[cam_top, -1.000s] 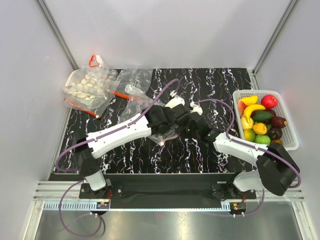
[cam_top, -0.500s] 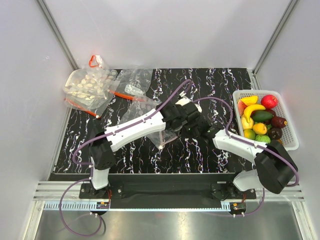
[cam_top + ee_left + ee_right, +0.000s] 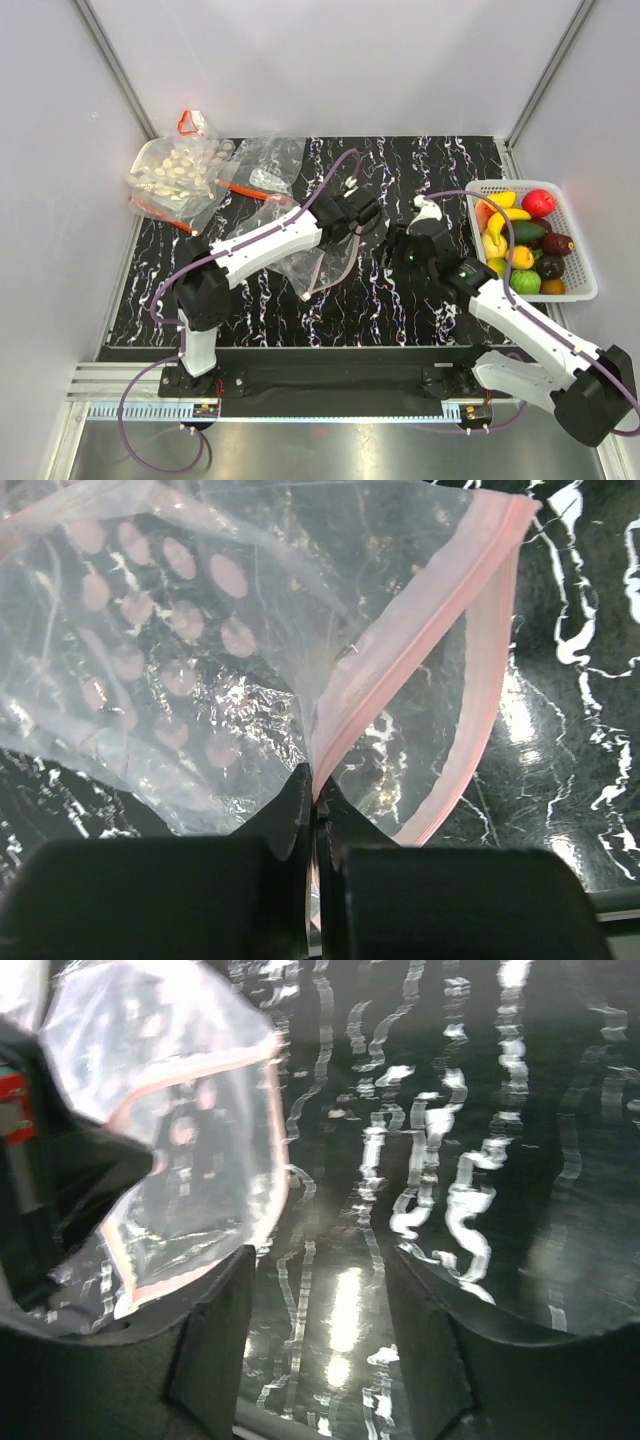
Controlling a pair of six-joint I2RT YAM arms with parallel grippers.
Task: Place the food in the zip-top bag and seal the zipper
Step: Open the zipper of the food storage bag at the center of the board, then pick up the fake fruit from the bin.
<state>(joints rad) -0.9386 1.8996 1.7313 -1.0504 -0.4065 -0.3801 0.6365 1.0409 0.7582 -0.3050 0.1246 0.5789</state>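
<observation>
We see a robotics lab test cell, not a home. The left arm (image 3: 262, 246) and right arm (image 3: 522, 318) stand bolted to an aluminium rail (image 3: 340, 398) at the near edge of a black marbled table (image 3: 450, 160) boxed in by plain white panels (image 3: 330, 70) on metal framing. Purple cables (image 3: 122, 420) loop from the bases. Right of the right jaws, a white mesh basket (image 3: 583, 265) holds glossy toy food (image 3: 524, 232).

The white-and-black left arm (image 3: 265, 243) is stretched diagonally up and to the right. Its black two-finger left gripper (image 3: 313, 792) is pressed fully together on the mouth edge of the clear, white-dotted plastic zip-top bag (image 3: 180, 630). The white-and-black right arm (image 3: 520, 315) is extended up and leftward, and its right gripper (image 3: 320, 1300) is held above the table with the fingers (image 3: 215, 1340) spread apart.
</observation>
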